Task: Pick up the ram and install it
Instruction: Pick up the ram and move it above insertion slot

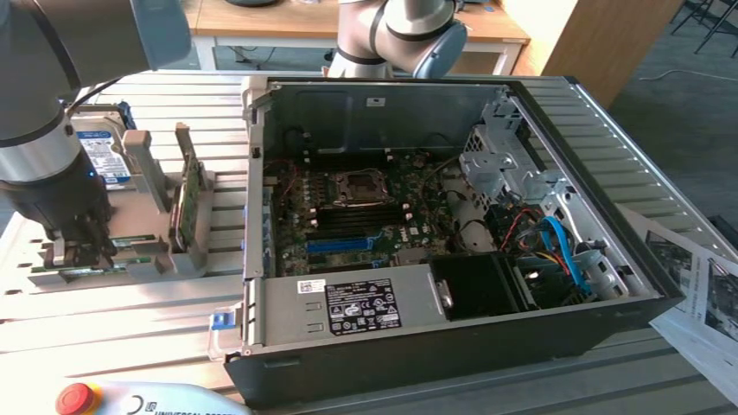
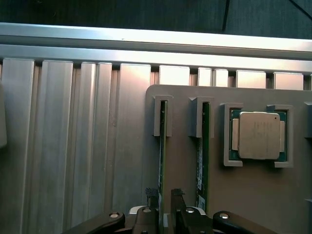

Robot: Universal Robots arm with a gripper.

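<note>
Sunlit glare on table [image 1: 116, 322]; wrist view seemingly dimmer.

We see the arm [image 1: 52, 130] reaching down at the exterior view's left, its gripper [image 1: 72, 252] lowered into a grey holder [image 1: 150, 259] on the slatted table [image 1: 116, 320]. A hard drive [image 1: 106, 157] and a green card [image 1: 185, 203] stand on edge in that holder, just beside the arm. An open case [image 1: 461, 346] lies beside the holder, towards the exterior view's right. Inside we make out the motherboard [image 1: 311, 207] with its CPU socket [image 1: 358, 186], blue slots [image 1: 346, 245], a power supply [image 1: 346, 304], a drive cage [image 1: 502, 164] and a blue cable [image 1: 563, 246]. A pendant [image 1: 150, 399] with a red button [image 1: 75, 398] sits at the near edge. Papers [image 1: 703, 294] lie past the case.
</note>
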